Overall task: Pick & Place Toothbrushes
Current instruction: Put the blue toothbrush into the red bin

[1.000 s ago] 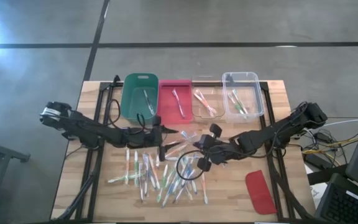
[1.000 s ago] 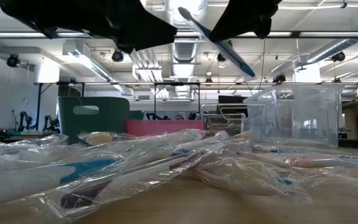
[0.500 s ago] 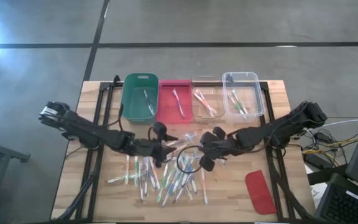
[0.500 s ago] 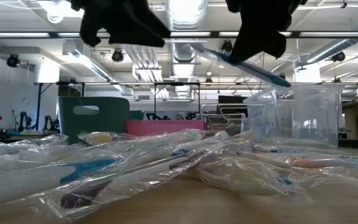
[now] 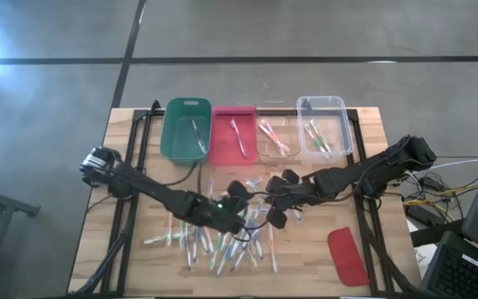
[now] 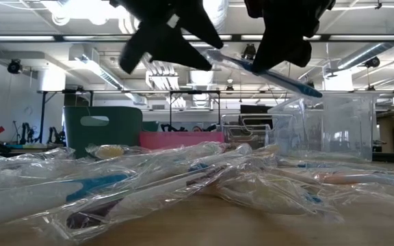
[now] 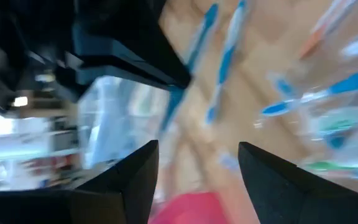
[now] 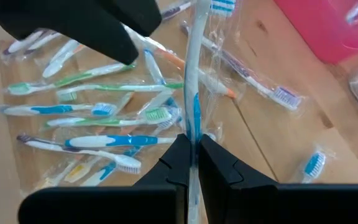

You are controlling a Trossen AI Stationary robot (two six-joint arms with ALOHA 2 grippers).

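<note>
Jaws of the right gripper [image 8: 191,163] are clenched on a blue toothbrush [image 8: 191,93], which is held above the counter [image 5: 372,158] and lies along the line of the fingers, its bristle head [image 8: 222,6] at the far end. In the low view the same brush [image 6: 265,67] is seen tilted in the air, well above the pile. The jaws of the left gripper [image 7: 197,168] are released, with a wide gap between the two dark fingers [image 7: 135,180], and nothing is held between them. In the high view the left gripper [image 5: 235,208] is placed over the middle of the counter, just beside the right gripper [image 5: 274,199], and both are above the pile of wrapped toothbrushes [image 5: 214,241].

The pile is spread on the near half of the counter, in clear wrappers, with blue, green and orange accents. At the far edge four bins are set in a row: a green bin [image 5: 173,141], a pink bin [image 5: 221,145], a low clear bin [image 5: 264,149] and a taller clear bin [image 5: 343,124]. One or two toothbrushes are seen in each of them. A flat red lid [image 5: 347,256] is lying on the counter near the right front corner, apart from the pile.
</note>
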